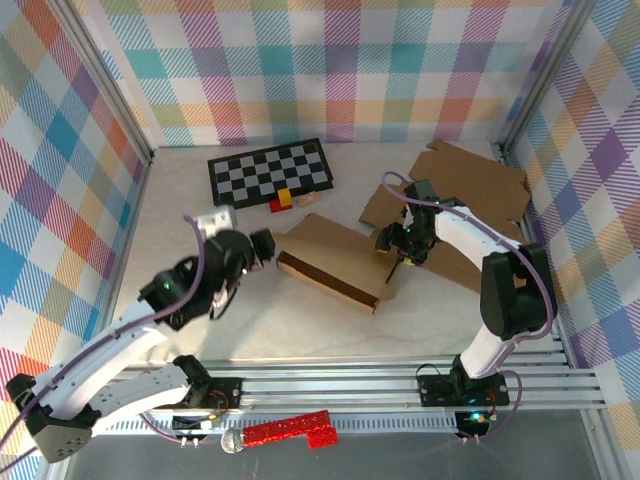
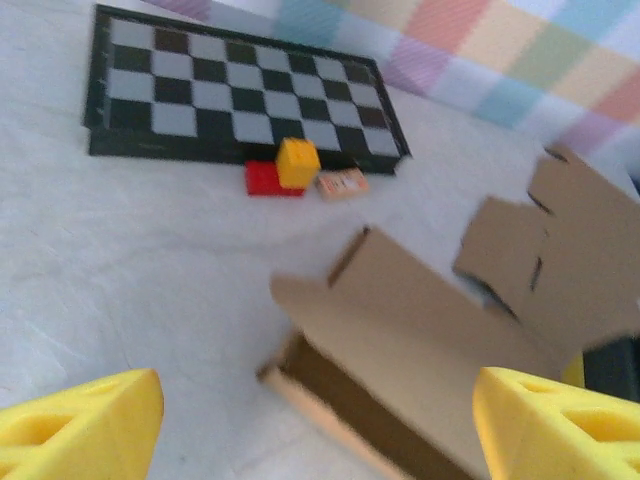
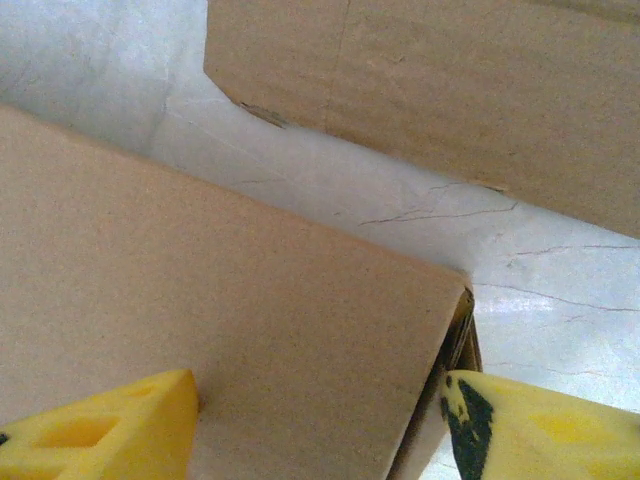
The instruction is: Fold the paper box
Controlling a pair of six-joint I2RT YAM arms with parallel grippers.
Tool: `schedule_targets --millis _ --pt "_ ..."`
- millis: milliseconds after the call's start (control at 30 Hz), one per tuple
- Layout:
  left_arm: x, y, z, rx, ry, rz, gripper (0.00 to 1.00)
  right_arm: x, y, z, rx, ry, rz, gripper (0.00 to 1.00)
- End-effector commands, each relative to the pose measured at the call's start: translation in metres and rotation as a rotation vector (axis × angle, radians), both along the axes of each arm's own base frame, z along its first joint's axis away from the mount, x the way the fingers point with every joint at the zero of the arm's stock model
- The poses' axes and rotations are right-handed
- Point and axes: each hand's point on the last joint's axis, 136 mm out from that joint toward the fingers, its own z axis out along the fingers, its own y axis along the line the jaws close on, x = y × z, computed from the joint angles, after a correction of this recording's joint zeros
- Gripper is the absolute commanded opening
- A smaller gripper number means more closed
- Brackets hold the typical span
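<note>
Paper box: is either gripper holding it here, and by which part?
Left gripper is open, holding nothing. Right gripper straddles the paper box at its end corner; whether it actually clamps cannot be told.

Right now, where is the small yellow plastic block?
In the top view the small yellow plastic block sits left of centre toward the back, atop a red block beside the black-and-white checkerboard and a small tan block.
</note>
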Motion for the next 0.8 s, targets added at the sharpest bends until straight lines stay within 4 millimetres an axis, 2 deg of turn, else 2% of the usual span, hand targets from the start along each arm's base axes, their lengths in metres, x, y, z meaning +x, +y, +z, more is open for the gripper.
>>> schedule_targets --millis 0,100,233,333,367,433,600,667,767 --pt "0.012 -0.005 -0.022 0.041 0.198 -0.095 0.79 -0.002 -0.014 0.019 -0.076 -0.034 0.003 0.71" --pt "0.045 -0.017 -0.021 0.047 0.246 -0.144 0.79 0.005 -0.020 0.036 -0.106 -0.077 -0.006 0.73" --pt "0.086 -0.043 -0.027 0.067 0.287 -0.226 0.75 0.018 -0.030 0.035 -0.127 -0.065 -0.033 0.73" --pt "0.105 -0.069 -0.049 0.058 0.344 -0.307 0.67 0.030 -0.041 0.026 -0.136 -0.047 -0.071 0.72" --pt "0.109 -0.077 -0.063 0.043 0.377 -0.328 0.63 0.035 -0.045 0.022 -0.129 -0.037 -0.088 0.72" --pt "0.111 -0.093 -0.083 0.015 0.422 -0.375 0.55 0.046 -0.051 0.013 -0.121 -0.015 -0.107 0.72" --pt "0.090 -0.120 -0.128 0.037 0.528 -0.455 0.55 0.067 -0.063 -0.020 -0.143 0.085 -0.097 0.72" --pt "0.080 -0.123 -0.144 0.061 0.571 -0.464 0.55 0.071 -0.060 -0.034 -0.139 0.137 -0.068 0.70" --pt "0.064 -0.113 -0.167 0.089 0.634 -0.433 0.56 0.071 -0.048 -0.052 -0.107 0.208 -0.011 0.68"
